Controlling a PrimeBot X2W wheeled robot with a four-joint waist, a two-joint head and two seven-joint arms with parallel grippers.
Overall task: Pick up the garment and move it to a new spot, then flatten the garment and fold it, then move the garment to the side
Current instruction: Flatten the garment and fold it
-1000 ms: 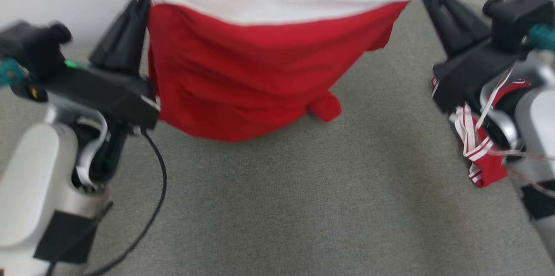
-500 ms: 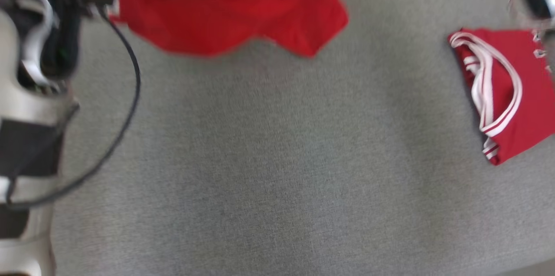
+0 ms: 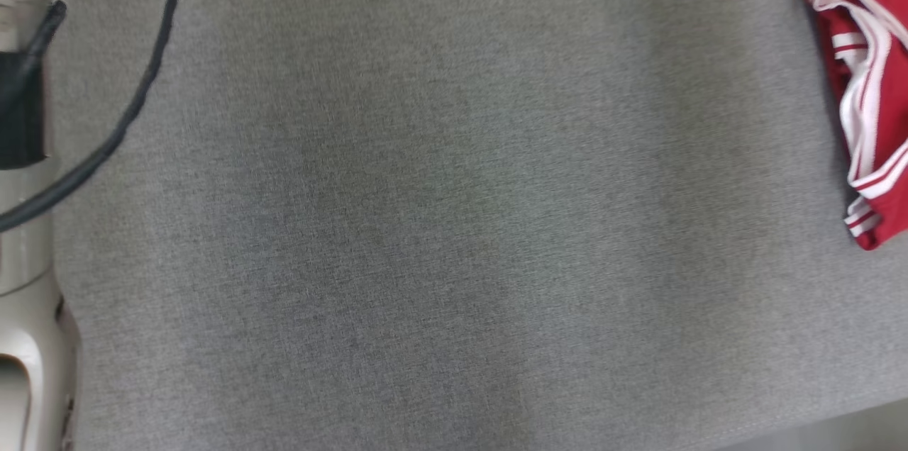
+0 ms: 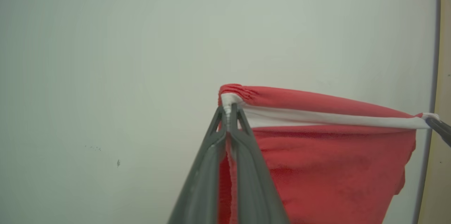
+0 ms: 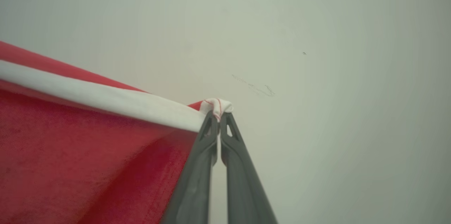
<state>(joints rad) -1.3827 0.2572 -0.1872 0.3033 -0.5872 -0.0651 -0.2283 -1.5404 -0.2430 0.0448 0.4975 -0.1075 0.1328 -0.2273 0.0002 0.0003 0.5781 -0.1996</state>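
Left gripper (image 4: 229, 114): pinching shut on one white-banded corner of the garment (image 4: 327, 167).
Right gripper (image 5: 218, 117): clamping the opposite corner, jaws closed.
Garment: hanging stretched between them, probably over the grey tabletop (image 3: 454, 224) (head camera aiming lower).
Risk: a corner slipping from its thin pinch if the arms are pulling wider, dropping it crumpled.

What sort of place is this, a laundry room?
Likely an indoor garment-folding test bench: a grey fabric surface, a bare pale wall, a folded striped garment lying aside, and a red garment stretched between the left claw and right claw.
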